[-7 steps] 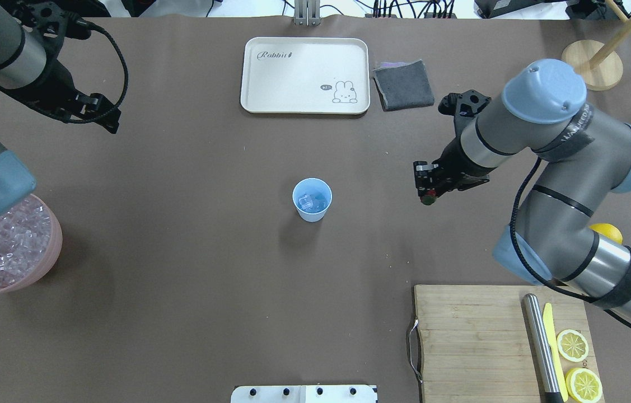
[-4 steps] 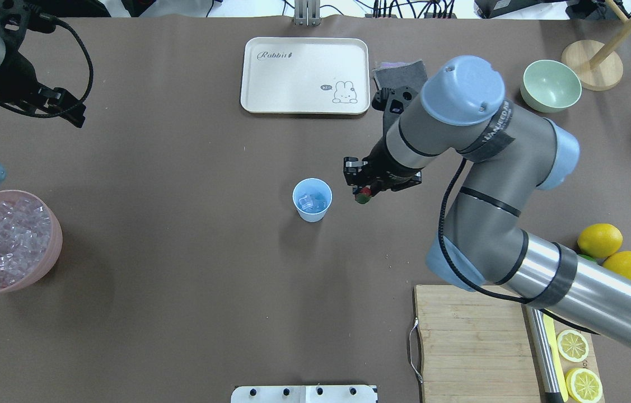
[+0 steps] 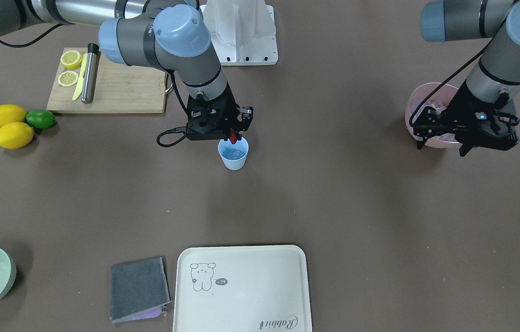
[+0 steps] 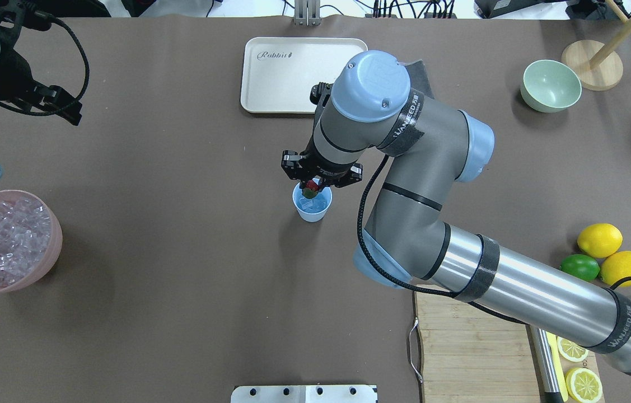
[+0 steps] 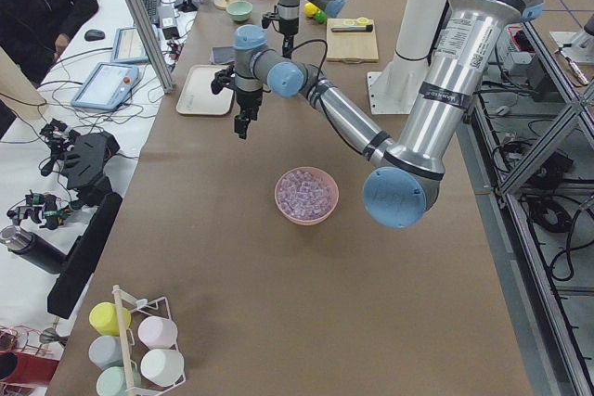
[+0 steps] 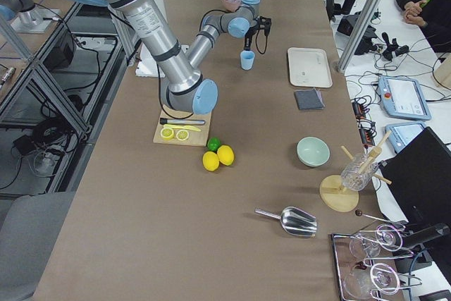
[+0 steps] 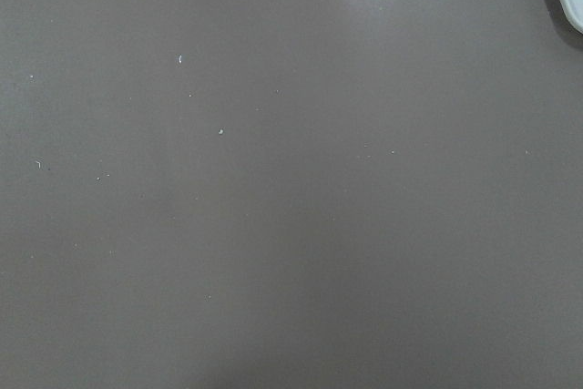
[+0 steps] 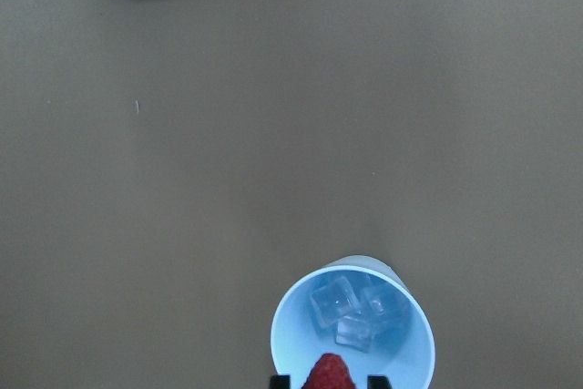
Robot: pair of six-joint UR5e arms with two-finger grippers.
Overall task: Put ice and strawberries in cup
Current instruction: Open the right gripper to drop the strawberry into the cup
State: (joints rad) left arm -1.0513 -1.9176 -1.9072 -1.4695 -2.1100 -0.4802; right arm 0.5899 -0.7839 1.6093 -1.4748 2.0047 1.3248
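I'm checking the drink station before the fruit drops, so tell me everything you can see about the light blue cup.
The light blue cup looks like smooth plastic, tapered, wider at the rim, without handle. It stands upright on the brown table, apart from the tray. A few clear ice cubes lie inside. The right hand holds a red strawberry just over its mouth; nothing grips the cup.

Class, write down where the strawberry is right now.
In the overhead view the strawberry is mid-table, held in the right gripper just above the blue cup, over the ice inside it.
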